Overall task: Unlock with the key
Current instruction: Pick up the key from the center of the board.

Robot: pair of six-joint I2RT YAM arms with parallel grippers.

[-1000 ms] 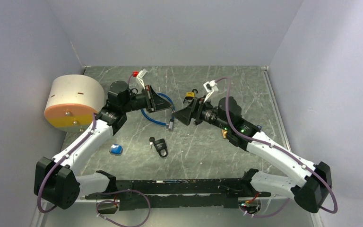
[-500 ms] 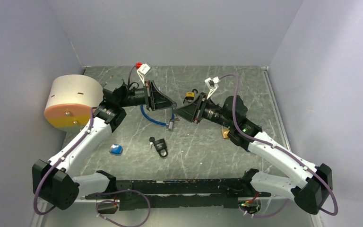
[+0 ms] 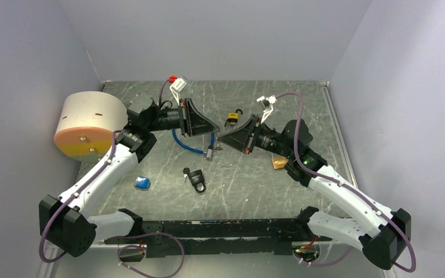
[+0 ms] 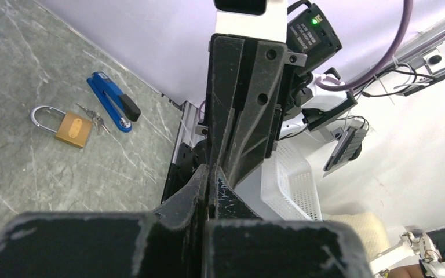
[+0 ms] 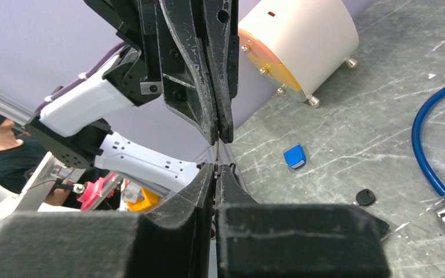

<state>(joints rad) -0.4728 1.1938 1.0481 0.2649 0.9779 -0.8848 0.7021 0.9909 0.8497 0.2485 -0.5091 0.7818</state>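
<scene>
Overhead, both arms reach inward mid-frame, left gripper (image 3: 215, 130) and right gripper (image 3: 220, 139) tip to tip, each pressed closed; whether either pinches anything, cannot tell. Blue looped cable lock (image 3: 181, 145) lies just below-left.

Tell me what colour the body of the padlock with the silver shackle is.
Brass gold; the padlock shows best in the left wrist view.

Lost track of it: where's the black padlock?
Top view: the black padlock lies just left of centre, right of the small blue block, nearer the arm bases than the blue cable lock.
</scene>
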